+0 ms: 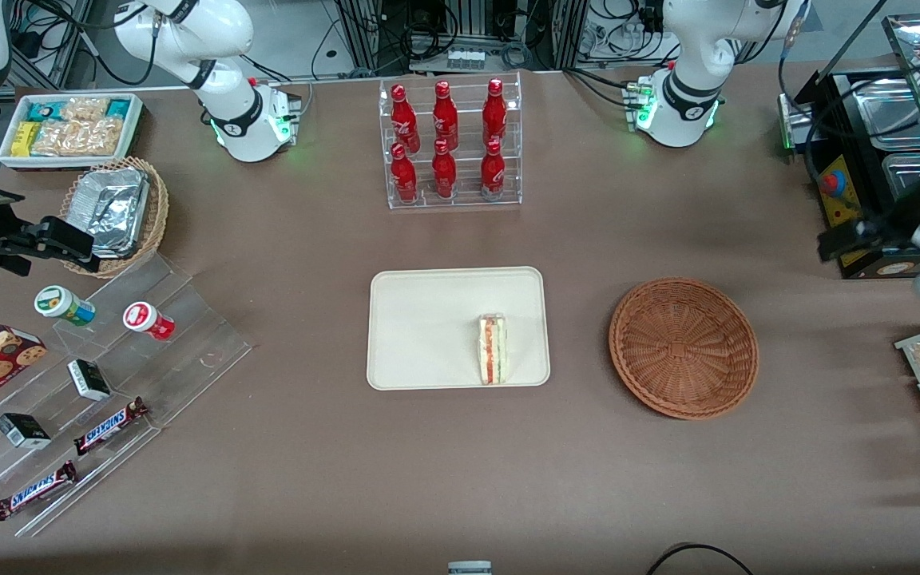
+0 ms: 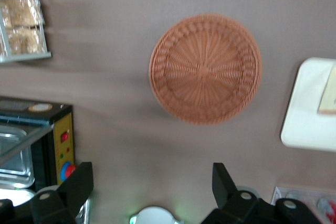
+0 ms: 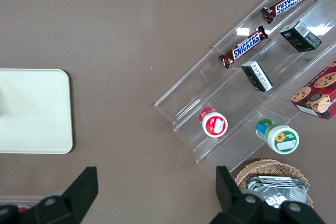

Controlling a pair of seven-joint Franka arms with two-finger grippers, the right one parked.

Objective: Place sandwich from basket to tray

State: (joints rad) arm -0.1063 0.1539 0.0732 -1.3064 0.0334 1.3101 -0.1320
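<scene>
Reddish-brown woven wicker on the basket (image 1: 684,348), spokes radiating from its centre; cream-white on the tray (image 1: 428,327); white bread with red-orange and green stripes along the cut edge of the sandwich (image 1: 493,349), lying on that tray; black on the gripper (image 2: 152,190), raised above the table with fingers (image 2: 224,180) spread apart; dull brown across the table (image 1: 460,479); glossy red on the bottles (image 1: 446,140) in their clear rack; crinkled silver on the foil trays (image 1: 113,209) in a tan basket

brown table (image 1: 460,463), tray (image 1: 420,327), basket (image 1: 684,347), bottle rack (image 1: 452,144)
</scene>
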